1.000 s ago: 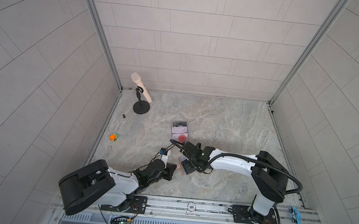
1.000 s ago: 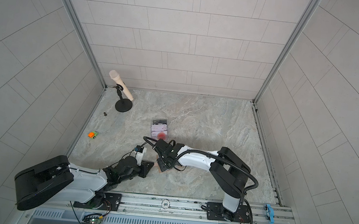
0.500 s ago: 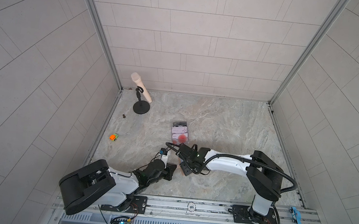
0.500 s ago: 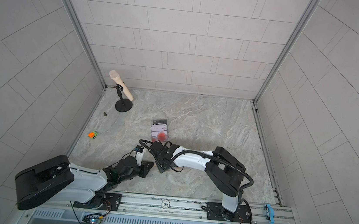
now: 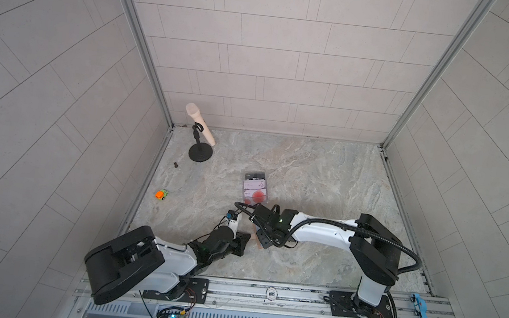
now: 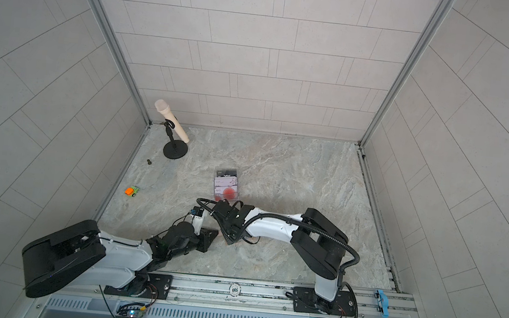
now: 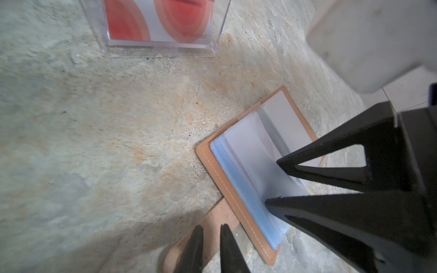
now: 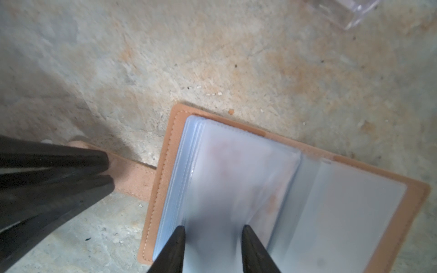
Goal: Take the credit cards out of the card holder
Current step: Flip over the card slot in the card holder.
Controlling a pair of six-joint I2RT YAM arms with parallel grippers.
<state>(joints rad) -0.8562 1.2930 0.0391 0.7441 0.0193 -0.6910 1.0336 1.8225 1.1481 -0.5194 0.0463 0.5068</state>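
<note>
1. Marbled stone forms the desk (image 5: 309, 178), walled in by pale tiles on three sides.
2. Near the front edge, the tan card holder (image 7: 248, 153) lies open with its cover down. It sits close to a clear box (image 5: 255, 189) holding cards printed with red discs, on the robot's side of that box.
3. In both top views the holder is mostly hidden under the two arms.
4. The right end effector (image 8: 212, 228) has its fingers apart, one on each side of a raised clear sleeve page. The page is blurred. A faint pink tint shows through it, but I cannot tell whether that is a card.
5. The left end effector (image 7: 211, 230) is nearly closed, with only a slim gap between its tips. The tips are down on the holder's strap (image 7: 218, 216), which lies flat on the desk beside the cover.
6. A beige microphone (image 5: 200, 125) on a black stand is in the far left corner, and an orange toy car (image 5: 161, 194) sits by the left wall. Both are well apart from the holder.
</note>
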